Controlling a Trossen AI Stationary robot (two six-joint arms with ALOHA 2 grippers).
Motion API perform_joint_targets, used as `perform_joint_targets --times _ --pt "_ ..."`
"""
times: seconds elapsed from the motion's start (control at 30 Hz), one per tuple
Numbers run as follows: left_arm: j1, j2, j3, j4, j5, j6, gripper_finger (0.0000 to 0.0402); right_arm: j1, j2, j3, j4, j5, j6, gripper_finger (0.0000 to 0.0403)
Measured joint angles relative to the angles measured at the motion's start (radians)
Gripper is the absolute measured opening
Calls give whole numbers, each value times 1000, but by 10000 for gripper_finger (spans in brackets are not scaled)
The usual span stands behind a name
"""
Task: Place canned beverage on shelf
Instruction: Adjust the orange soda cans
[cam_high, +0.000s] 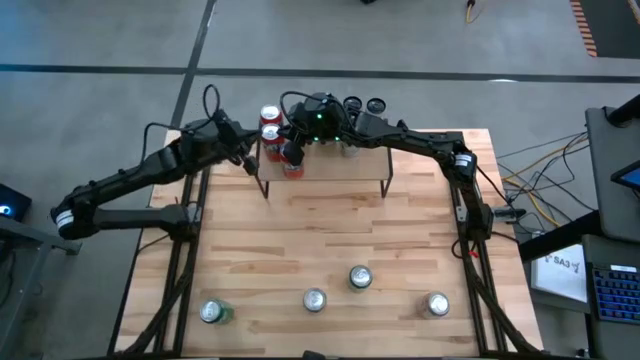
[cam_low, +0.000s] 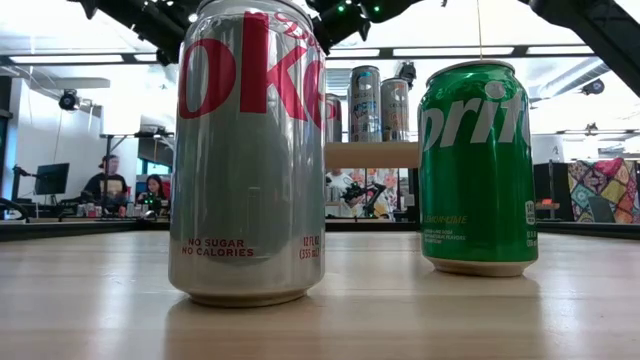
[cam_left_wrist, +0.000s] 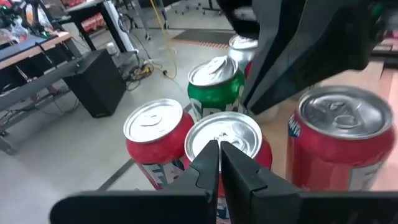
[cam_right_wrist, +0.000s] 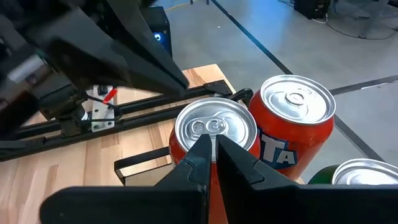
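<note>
Both tools are hovering with fingers pressed together, holding nothing, over the cans crowding the shelf (cam_high: 330, 165). The left tool (cam_left_wrist: 217, 163) is hanging just above a red can (cam_left_wrist: 225, 142); the right tool (cam_right_wrist: 211, 158) is just above the same red can.

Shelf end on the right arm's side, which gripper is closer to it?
Right. The right gripper hangs shut over red cans near the shelf's opposite end; the left gripper, also shut, sits farther out, at that end's edge.
</note>
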Motion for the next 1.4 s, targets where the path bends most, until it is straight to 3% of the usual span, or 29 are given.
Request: perform_joint_targets --times 0.93,1.4 --pt "-7 43 0 0 28 -166 0 -7 1 -22 10 4 0 12" --pt "-22 33 0 10 30 -208 0 -20 1 -19 23 54 -21 12"
